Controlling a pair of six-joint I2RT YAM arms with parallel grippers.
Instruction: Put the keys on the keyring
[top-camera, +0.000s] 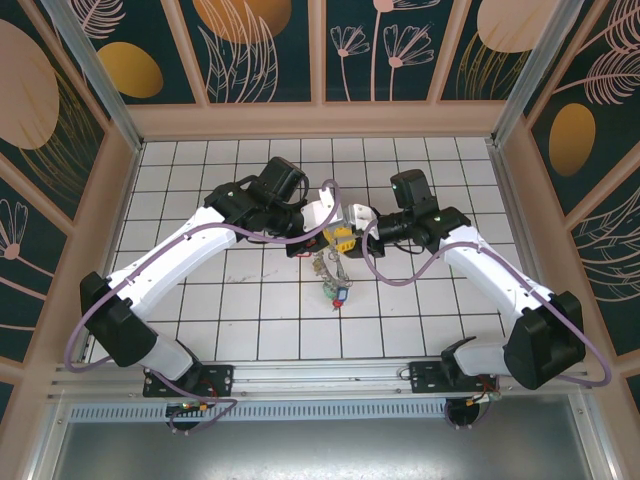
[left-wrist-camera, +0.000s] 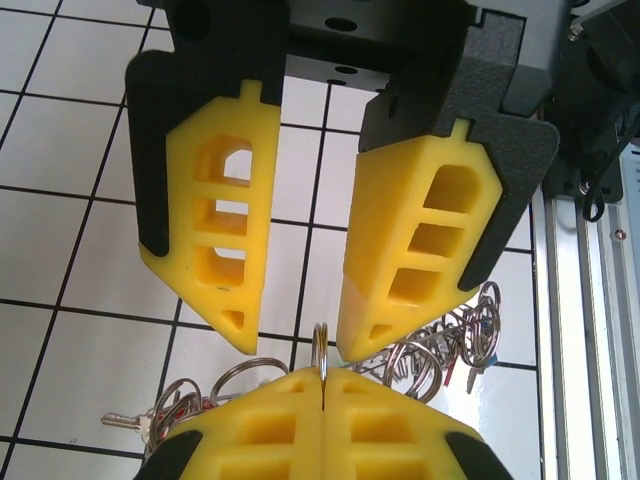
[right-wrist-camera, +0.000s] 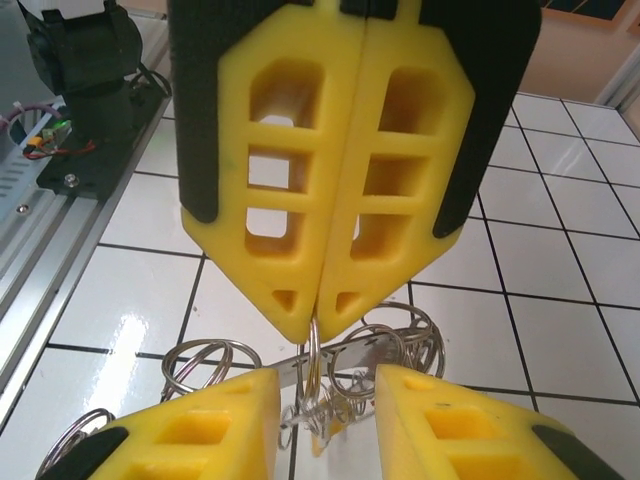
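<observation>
The coloured tags on the keys (top-camera: 336, 288) are too small for any marking to be read; from the top camera only specks of red, blue and green show among the silver metal, and the bunch hangs just below the two meeting pincers, above the white tiled table (top-camera: 250, 310). The keyring (right-wrist-camera: 314, 365) looks like a thin silver wire loop standing edge-on, linked to a tangle of further bright wire loops that spread out to both sides beneath the fingertips. The left pincer (left-wrist-camera: 322, 385) is closed, its two yellow fingers pressed flat together with the top of that loop pinched in the seam between their tips. The right pincer (right-wrist-camera: 327, 385) faces it tip to tip and stands open: its yellow fingers are well apart, one on either side of the loop, with clear gaps between their inner faces and the wire. In the left wrist view a small silver key hangs above the tiles to the left of the closed fingers, beside more loops.
</observation>
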